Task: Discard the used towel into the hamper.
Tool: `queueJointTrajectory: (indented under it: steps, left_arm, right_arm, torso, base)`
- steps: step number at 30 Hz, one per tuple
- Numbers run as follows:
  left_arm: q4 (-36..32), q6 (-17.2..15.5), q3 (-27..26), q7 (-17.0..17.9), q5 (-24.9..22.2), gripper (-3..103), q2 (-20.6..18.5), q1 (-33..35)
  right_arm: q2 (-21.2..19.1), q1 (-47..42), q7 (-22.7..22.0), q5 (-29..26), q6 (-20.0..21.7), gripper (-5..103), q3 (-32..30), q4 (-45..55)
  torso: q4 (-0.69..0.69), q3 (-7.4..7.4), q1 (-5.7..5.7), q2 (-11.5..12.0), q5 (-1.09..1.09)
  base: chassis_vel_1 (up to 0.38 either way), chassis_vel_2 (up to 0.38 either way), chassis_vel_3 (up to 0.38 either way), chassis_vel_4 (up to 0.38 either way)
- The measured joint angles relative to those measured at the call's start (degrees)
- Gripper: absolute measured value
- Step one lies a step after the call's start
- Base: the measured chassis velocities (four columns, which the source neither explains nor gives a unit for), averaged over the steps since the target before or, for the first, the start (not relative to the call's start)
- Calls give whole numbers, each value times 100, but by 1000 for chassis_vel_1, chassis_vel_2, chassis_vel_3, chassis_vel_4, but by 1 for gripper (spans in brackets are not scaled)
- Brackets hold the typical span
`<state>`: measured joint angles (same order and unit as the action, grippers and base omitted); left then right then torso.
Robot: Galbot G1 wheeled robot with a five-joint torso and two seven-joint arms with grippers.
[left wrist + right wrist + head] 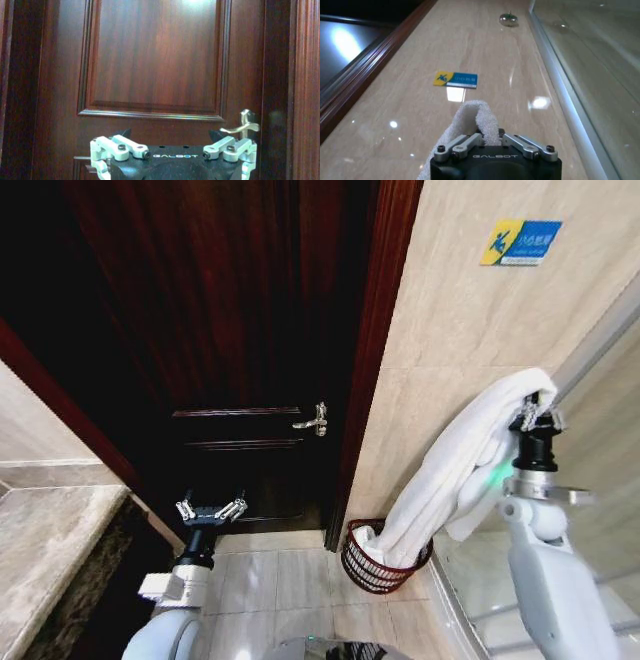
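I am pinching the towel (pixel 470 460) in my right gripper (pixel 533 417); its tail is apparently dipping into the hamper (pixel 375 565). Released now, it risks draping over the rim. My left gripper (pixel 211 511) is idling, spread.

The hamper (pixel 385 558) is wedged in the corner at the foot of the tiled wall (pixel 460 330), just beside the dark door frame (pixel 365 360) on one side and the glass panel (pixel 600 430) on the other. Its open top is largely taken up by the lower end of the white towel (pixel 450 470), which is draped down from the right gripper (pixel 533 418), clamped on its upper fold close to the wall. Open tiled floor (pixel 270 580) is seen in front of the hamper. The left gripper (pixel 210 510), jaws spread, is held in free space facing the closed door (pixel 155 56); the door handle (pixel 242 125) juts out near it. A stone counter (pixel 50 560) bounds the left side.
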<state>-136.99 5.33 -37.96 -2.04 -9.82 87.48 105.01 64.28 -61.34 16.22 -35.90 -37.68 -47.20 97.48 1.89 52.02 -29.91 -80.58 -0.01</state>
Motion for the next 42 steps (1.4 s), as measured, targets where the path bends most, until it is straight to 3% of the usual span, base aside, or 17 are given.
queueJointTrajectory:
  steps: [11, 42]
  left_arm:
    - [0, 0, 0, 0, 0, 100, 0, 0]
    - [0, 0, 0, 0, 0, 100, 0, 0]
  right_arm:
    - [388, -219, 82, 243, -217, 5, 112, -386]
    - [803, -519, 207, 501, -599, 5, 316, -942]
  torso:
    - [0, 0, 0, 0, 2]
    - [0, 0, 0, 0, 2]
  base:
    - [0, 0, 0, 0]
    - [0, 0, 0, 0]
